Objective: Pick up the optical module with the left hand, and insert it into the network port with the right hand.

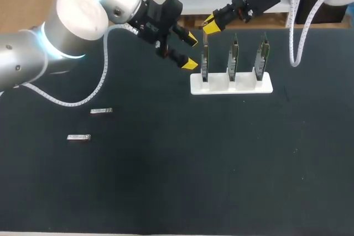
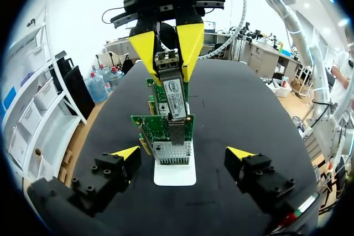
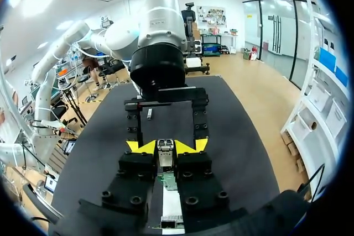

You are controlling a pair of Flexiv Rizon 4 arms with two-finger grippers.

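My right hand (image 3: pixel 166 146) is clenched on the optical module (image 2: pixel 172 95), a yellow fingertip on each side, holding it nearly upright over the leftmost network card (image 1: pixel 204 62). The module's lower end sits at the mouth of the port (image 2: pixel 176 131) at that card's upper end. My left hand (image 1: pixel 190 51) is released, fingers spread wide around nothing, just beside the same card. Three cards stand upright in a white stand (image 1: pixel 232 85) on the dark worktop (image 1: pixel 221 164). A loose module (image 1: pixel 101 111) and a second module (image 1: pixel 78 137) lie well apart from the stand, over on my left
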